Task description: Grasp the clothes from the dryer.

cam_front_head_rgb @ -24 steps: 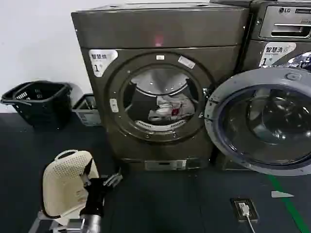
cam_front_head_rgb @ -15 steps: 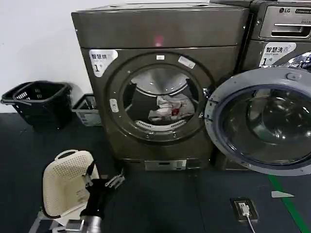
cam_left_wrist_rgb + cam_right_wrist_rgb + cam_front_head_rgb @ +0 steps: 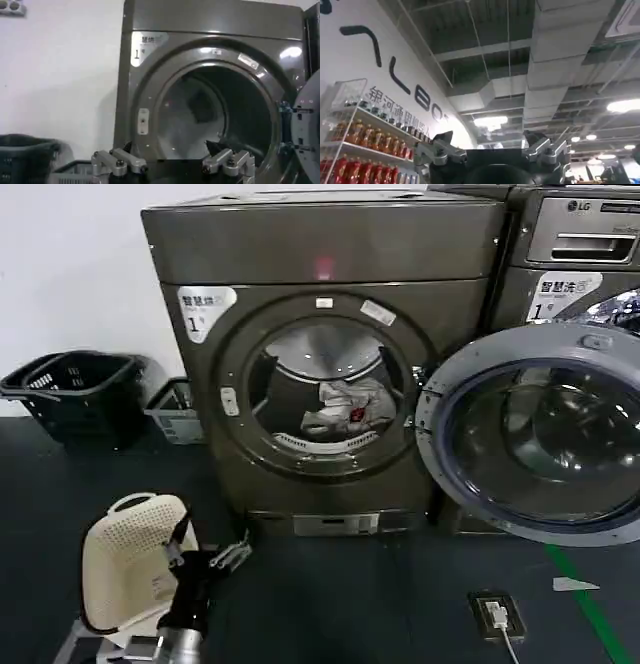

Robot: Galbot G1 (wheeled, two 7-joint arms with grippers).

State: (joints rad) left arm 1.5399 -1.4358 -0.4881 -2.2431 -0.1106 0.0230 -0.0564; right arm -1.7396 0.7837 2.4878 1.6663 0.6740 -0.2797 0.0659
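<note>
The dryer (image 3: 330, 254) is bronze-grey with a white "1" sticker, and its round door (image 3: 535, 434) is swung open to the right. The clothes (image 3: 345, 406), a small white bundle with red and dark marks, lie low in the drum. My left gripper (image 3: 232, 554) hovers near the floor, left of and below the porthole, well short of it. In the left wrist view the left gripper (image 3: 172, 165) is open and faces the drum opening of the dryer (image 3: 215, 110). My right gripper (image 3: 492, 150) points up at a ceiling, open and empty.
A cream perforated basket (image 3: 125, 559) sits beside my left arm. A black basket (image 3: 75, 389) and a grey crate (image 3: 178, 412) stand by the wall on the left. The LG machine (image 3: 580, 244) stands behind the open door. A floor socket (image 3: 495, 614) and green tape (image 3: 590, 604) lie at the right.
The head view has shifted slightly, so the dryer sits a little further left. The left gripper stays low in front of the dryer, barely moved. The clothes lie as before.
</note>
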